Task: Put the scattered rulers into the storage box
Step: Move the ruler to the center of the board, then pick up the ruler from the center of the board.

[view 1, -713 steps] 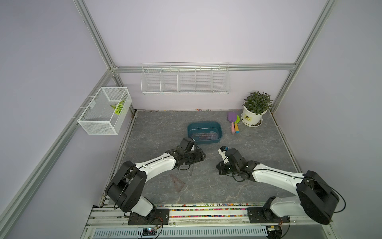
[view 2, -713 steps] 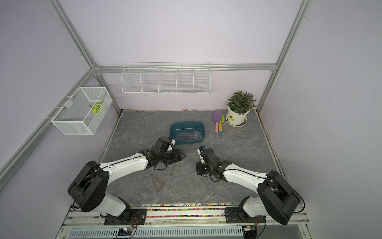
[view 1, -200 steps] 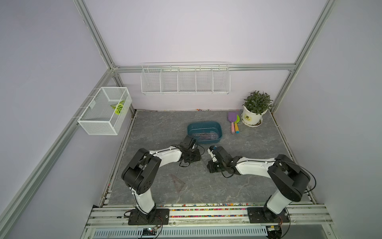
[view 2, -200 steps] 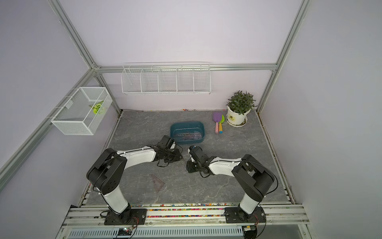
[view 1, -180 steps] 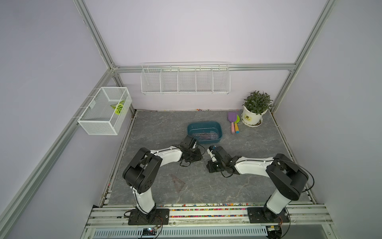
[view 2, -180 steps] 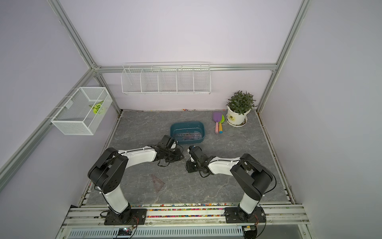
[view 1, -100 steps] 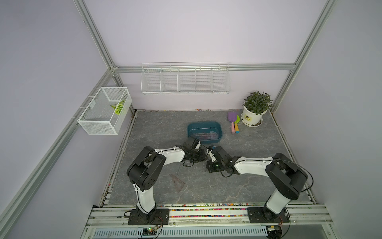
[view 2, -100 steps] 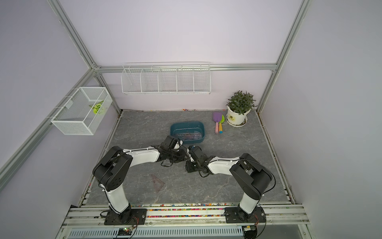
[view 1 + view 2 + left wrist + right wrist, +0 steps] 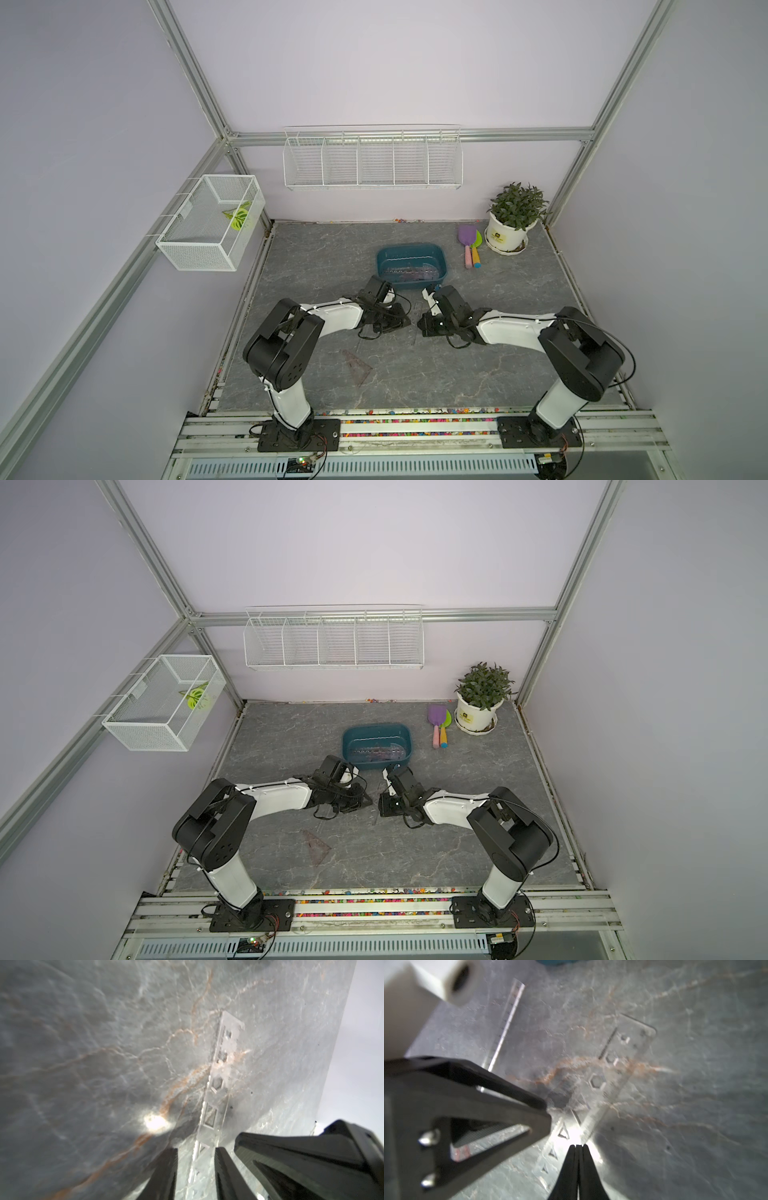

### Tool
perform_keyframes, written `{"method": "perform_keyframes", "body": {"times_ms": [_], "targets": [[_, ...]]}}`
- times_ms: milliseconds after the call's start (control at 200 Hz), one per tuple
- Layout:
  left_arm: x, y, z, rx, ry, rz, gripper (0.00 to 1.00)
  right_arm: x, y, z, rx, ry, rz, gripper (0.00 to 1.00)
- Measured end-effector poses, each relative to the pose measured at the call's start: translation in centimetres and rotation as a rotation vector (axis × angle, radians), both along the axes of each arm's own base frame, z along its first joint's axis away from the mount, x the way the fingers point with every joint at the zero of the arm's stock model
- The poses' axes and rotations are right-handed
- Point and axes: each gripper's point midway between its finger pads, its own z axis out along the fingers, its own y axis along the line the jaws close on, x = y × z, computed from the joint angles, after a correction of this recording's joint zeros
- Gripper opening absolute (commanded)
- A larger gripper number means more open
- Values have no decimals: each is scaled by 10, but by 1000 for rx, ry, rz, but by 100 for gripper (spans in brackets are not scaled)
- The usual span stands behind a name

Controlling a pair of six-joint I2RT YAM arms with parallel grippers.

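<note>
Convergence noted: left gripper has moved in, half-open astride the clear ruler lying just before the storage box, while right gripper has shut empty against its edge, so lift judged pending.

White arms, black joints (loose black cables).

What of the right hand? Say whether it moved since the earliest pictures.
Yes: right hand shifted leftward, now before the right end of the box.

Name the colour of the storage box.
The box is dark teal, seen best in a top view.
</note>
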Motion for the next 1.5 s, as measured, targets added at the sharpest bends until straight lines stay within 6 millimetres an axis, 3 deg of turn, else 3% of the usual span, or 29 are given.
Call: {"method": "perform_keyframes", "body": {"times_ms": [655, 840, 1080, 1500], "targets": [[-20, -21, -1, -71, 45, -102, 36, 12, -3, -1, 22, 11, -23, 10], [-18, -18, 0, -58, 36, -90, 36, 12, -3, -9, 12, 23, -24, 9], [-7, 1, -1, -10, 34, -13, 36, 12, -3, -11, 8, 23, -21, 10], [0, -4, 0, -17, 39, -8, 40, 12, -3, -16, 26, 10, -22, 9]]}}
